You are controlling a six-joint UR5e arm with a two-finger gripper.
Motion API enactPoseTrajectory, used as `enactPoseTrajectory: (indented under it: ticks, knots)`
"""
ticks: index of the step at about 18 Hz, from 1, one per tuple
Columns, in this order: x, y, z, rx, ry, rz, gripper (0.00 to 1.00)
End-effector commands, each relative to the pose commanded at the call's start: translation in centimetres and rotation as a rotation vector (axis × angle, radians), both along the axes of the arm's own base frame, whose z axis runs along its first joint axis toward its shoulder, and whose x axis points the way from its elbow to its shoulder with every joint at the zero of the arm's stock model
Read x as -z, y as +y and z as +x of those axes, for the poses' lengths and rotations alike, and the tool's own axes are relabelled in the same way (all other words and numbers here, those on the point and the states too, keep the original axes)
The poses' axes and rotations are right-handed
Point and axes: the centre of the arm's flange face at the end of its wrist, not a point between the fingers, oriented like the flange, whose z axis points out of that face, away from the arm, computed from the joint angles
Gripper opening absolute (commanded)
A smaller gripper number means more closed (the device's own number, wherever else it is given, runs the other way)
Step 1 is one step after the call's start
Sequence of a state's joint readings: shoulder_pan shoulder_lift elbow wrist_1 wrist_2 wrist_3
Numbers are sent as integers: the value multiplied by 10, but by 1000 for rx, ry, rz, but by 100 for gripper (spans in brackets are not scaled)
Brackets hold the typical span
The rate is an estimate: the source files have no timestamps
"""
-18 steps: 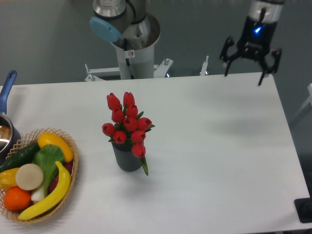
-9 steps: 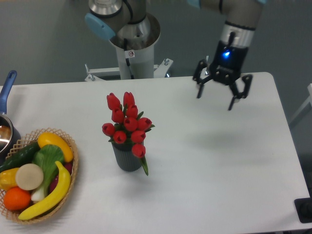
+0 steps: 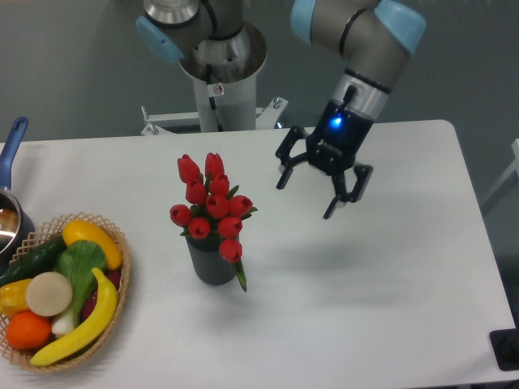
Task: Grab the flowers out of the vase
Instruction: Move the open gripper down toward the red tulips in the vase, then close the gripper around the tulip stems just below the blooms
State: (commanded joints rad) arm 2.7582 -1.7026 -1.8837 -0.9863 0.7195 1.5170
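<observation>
A bunch of red tulip buds (image 3: pixel 211 203) stands in a small dark grey vase (image 3: pixel 212 263) on the white worktop (image 3: pixel 381 308), left of the middle. The buds, about ten of them, are closed and glossy, stacked in a loose cluster that rises above the vase mouth and leans slightly toward the back. Green leaves show between the buds, and one narrow leaf hangs down over the vase's right side, past the lowest bud, which droops at the rim. The stems are hidden inside the vase. The vase is cylindrical with fine vertical ribs, upright, its mouth covered by the flowers.
</observation>
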Motion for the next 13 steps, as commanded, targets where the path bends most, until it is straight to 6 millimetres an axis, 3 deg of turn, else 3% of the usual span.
enactPoseTrajectory:
  ticks: [4, 13]
  knots:
    - [8, 19, 16, 66, 1, 11, 100]
    - [30, 30, 45, 97, -95, 42, 100]
